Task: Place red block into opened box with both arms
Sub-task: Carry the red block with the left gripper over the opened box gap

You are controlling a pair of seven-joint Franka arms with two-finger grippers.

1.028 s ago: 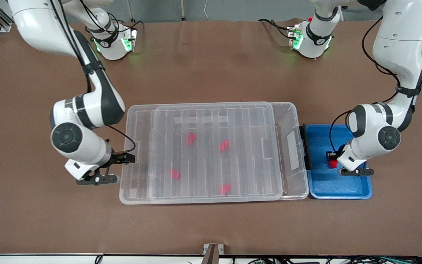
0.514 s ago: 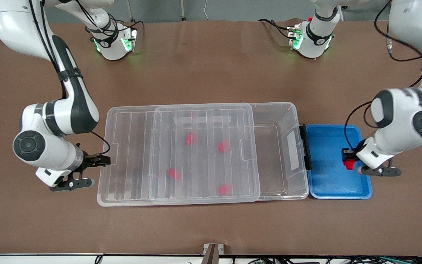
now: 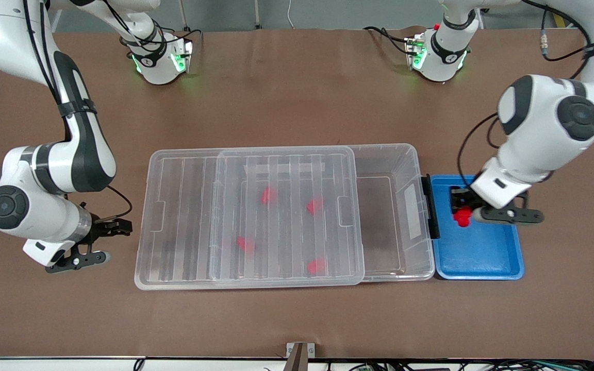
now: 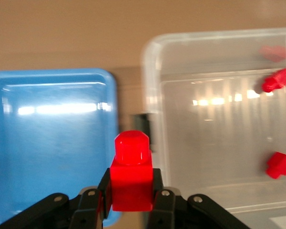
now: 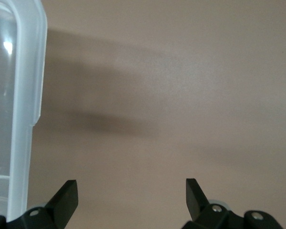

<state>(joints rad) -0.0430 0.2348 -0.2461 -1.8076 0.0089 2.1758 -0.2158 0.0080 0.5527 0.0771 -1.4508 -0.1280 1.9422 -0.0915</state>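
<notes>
My left gripper is shut on a red block and hangs in the air over the blue tray, toward the tray's box end. In the left wrist view the red block stands upright between the fingers, stub end up. The clear box has its ribbed lid slid toward the right arm's end, so a strip of the box floor by the black clip is uncovered. My right gripper is open over the table just off the lid's end, holding nothing.
Several red blocks lie in the box under the lid; two of these blocks show in the left wrist view. The blue tray butts against the box's clip end. Bare brown table surrounds the box and tray.
The lid slid toward the right arm's end, uncovering part of the box. My right gripper then drew back off the lid. My left gripper rose from the tray with the red block.
</notes>
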